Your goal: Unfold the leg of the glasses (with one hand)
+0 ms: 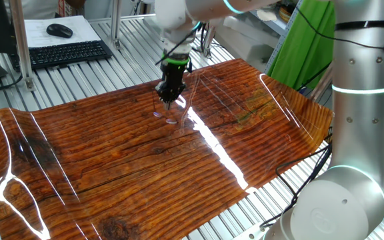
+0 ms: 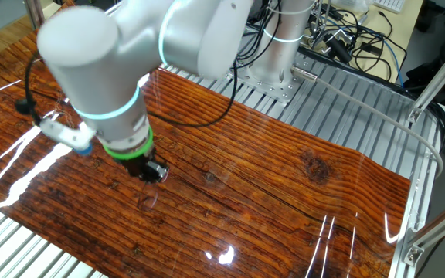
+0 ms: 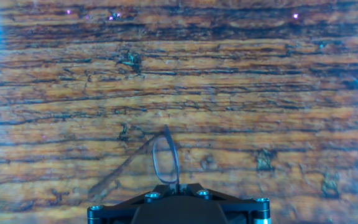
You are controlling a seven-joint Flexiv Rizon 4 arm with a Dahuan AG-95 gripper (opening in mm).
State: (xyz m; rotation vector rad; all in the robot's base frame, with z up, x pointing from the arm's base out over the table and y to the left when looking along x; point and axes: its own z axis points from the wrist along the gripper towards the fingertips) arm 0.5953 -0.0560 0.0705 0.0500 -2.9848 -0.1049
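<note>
The glasses point(image 3: 165, 158) are a tiny, thin wire pair. In the hand view one oval lens stands just in front of my fingers, and a thin leg point(image 3: 114, 183) runs down to the left over the wood. My gripper point(image 3: 178, 185) is shut on the frame beside that lens. In one fixed view the gripper point(image 1: 169, 100) points down at the table's middle, with the glasses point(image 1: 166, 118) right under its tip. In the other fixed view the gripper point(image 2: 155, 174) is just above the faint wire frame point(image 2: 148, 202). Whether the glasses touch the table cannot be told.
The table is covered by a glossy wood-grain sheet point(image 1: 112, 167) with bright light reflections. A keyboard point(image 1: 64, 53) and a mouse point(image 1: 59, 30) lie at the far left. A green cloth point(image 1: 302, 47) hangs at the back right. Cables point(image 2: 338, 38) lie by the robot base.
</note>
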